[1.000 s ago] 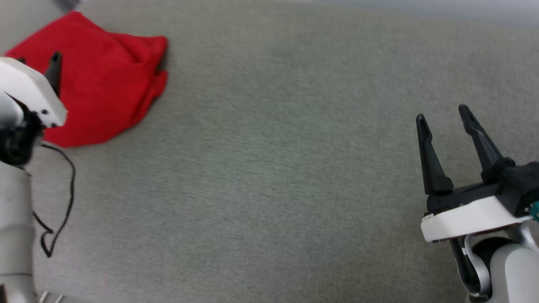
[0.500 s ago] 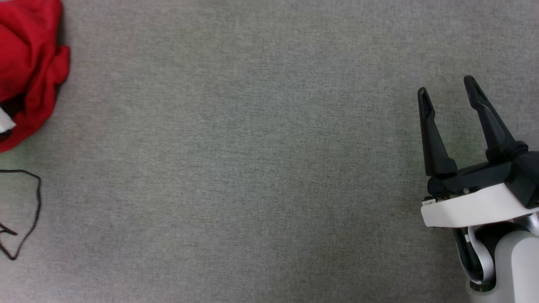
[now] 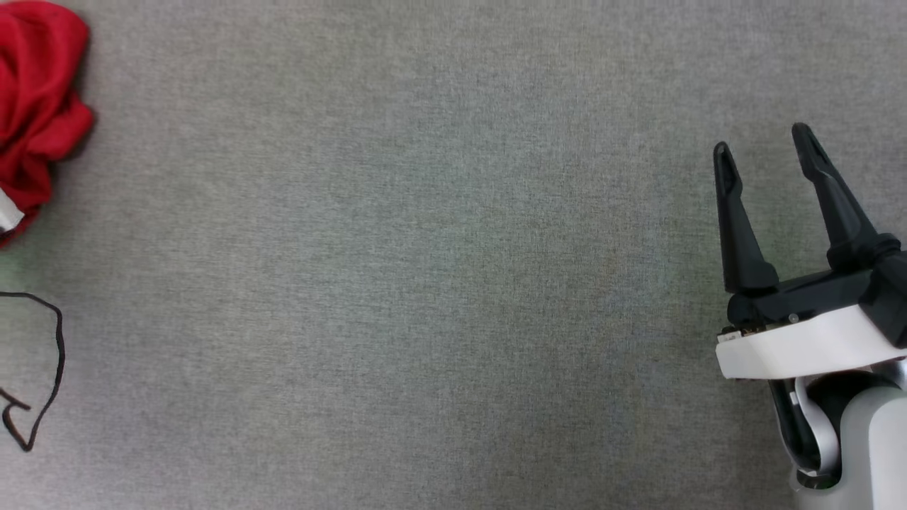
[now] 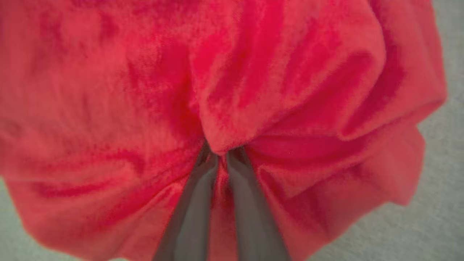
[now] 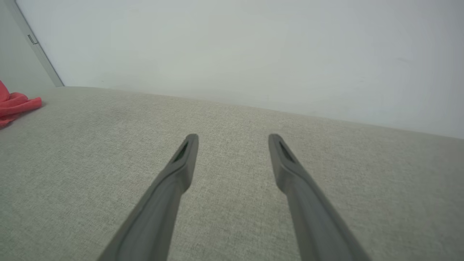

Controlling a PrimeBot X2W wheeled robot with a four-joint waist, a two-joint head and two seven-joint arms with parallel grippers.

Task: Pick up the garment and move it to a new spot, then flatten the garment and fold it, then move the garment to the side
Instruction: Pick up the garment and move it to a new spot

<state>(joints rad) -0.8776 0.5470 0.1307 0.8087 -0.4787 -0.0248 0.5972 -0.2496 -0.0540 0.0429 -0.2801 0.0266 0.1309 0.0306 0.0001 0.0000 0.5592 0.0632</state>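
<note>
The garment (image 3: 35, 99) is a bunched heap of bright red cloth at the far left edge of the head view. The left wrist view looks straight at the garment (image 4: 290, 72). There my left gripper (image 4: 222, 156) is shut, its two grey fingers pressed together on a pinched fold of the red cloth, with folds radiating from the pinch. My right gripper (image 3: 764, 138) stands open at the right of the head view, above bare grey fabric, far from the garment. In the right wrist view the right gripper (image 5: 233, 139) holds nothing, and a bit of the garment (image 5: 16, 103) shows at the far left.
The grey woven surface (image 3: 425, 283) stretches wide between the garment and my right gripper. A thin black cable (image 3: 49, 368) loops at the lower left. A pale wall (image 5: 253, 47) rises behind the surface's far edge.
The head camera has swung, sliding the garment to the left edge. The garment has gone from a spread heap to a tighter bunch. My right gripper has stayed open.
</note>
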